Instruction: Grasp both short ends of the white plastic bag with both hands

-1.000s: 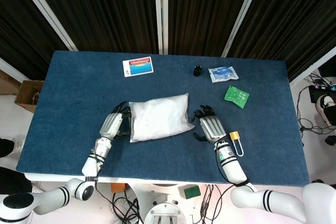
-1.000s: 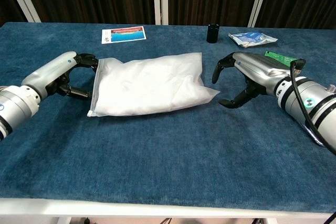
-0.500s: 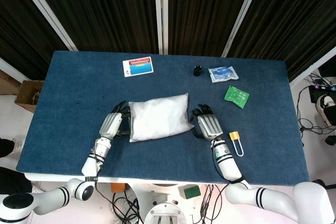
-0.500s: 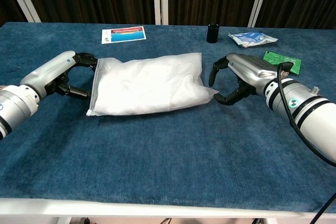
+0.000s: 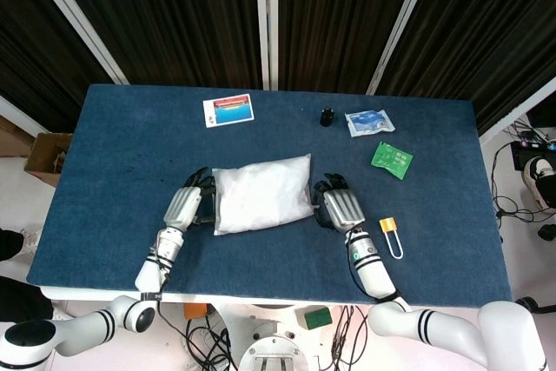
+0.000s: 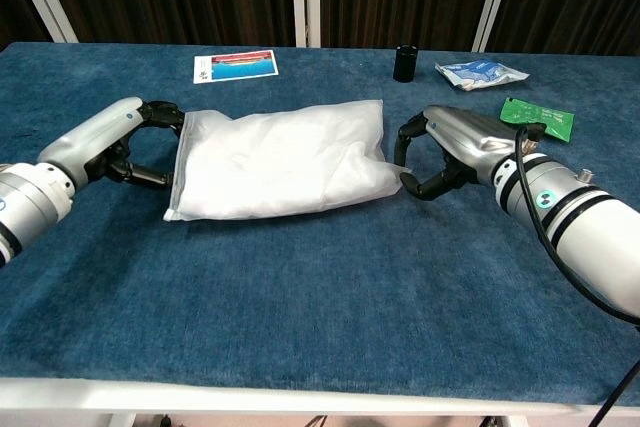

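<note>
A filled white plastic bag [image 5: 261,193] [image 6: 285,159] lies flat in the middle of the blue table, its short ends pointing left and right. My left hand [image 5: 185,206] [image 6: 110,137] is at the bag's left short end. Its fingers curve around that edge with a gap between them, and nothing is clamped. My right hand [image 5: 340,208] [image 6: 455,142] is at the right short end, fingers and thumb arched apart on either side of the bag's pointed corner. The tips are close to or just touching the bag.
At the back lie a picture card [image 5: 228,110] [image 6: 236,65], a small black cylinder [image 5: 327,115] [image 6: 404,62], a blue-white packet [image 5: 369,122] and a green packet [image 5: 392,159] [image 6: 537,112]. A yellow padlock [image 5: 388,230] sits right of my right forearm.
My right hand has slid left across the table until its spread fingers bracket the bag's right corner. The left hand and the bag have stayed put.
</note>
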`<move>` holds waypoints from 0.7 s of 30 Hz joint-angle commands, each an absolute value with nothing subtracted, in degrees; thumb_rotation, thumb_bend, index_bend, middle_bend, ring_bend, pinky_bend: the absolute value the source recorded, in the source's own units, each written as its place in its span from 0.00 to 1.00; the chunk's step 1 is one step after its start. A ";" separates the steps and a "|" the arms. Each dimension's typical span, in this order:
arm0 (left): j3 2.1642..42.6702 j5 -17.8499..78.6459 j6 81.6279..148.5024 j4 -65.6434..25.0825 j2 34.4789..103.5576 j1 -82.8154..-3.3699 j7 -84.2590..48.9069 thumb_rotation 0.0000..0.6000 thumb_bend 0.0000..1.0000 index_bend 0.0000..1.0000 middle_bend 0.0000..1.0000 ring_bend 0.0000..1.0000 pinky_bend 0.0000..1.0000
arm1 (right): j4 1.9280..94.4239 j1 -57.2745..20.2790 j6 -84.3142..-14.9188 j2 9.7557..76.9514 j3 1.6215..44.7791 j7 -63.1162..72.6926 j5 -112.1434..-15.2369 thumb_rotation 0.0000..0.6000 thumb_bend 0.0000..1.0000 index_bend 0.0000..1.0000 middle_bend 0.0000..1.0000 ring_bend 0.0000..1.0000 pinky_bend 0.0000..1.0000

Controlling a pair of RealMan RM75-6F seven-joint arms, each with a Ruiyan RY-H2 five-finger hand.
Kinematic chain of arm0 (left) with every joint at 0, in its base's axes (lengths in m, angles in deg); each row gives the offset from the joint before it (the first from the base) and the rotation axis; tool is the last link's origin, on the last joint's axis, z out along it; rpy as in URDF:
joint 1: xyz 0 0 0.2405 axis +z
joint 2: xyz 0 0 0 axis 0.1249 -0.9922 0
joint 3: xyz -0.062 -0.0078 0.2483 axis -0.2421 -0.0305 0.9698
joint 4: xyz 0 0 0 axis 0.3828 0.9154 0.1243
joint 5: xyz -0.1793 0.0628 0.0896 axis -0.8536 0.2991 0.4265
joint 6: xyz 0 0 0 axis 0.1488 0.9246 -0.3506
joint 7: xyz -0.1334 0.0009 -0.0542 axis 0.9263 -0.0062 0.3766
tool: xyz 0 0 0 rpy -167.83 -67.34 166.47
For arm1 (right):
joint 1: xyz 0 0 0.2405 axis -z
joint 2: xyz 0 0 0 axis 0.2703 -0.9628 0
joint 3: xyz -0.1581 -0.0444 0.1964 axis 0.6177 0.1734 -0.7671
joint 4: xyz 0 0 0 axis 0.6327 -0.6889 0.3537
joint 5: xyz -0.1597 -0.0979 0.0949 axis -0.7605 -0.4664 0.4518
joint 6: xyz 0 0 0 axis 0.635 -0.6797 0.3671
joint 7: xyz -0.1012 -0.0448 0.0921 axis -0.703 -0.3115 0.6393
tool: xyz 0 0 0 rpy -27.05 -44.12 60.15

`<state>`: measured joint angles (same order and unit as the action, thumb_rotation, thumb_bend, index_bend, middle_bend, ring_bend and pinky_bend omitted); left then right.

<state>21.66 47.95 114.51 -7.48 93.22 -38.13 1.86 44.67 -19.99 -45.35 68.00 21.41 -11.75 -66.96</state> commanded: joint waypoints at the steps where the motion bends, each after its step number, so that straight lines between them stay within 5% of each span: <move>1: 21.70 47.97 114.45 -7.37 93.25 -38.13 1.91 1.00 0.56 0.80 0.26 0.00 0.09 | 44.23 -20.08 -45.40 68.40 21.23 -11.62 -66.97 1.00 0.47 0.58 0.31 0.07 0.12; 21: 22.04 48.11 115.65 -7.68 91.34 -36.70 2.86 1.00 0.56 0.80 0.26 0.00 0.09 | 42.40 -18.56 -49.46 68.96 21.03 -9.68 -69.74 1.00 0.48 0.77 0.39 0.12 0.15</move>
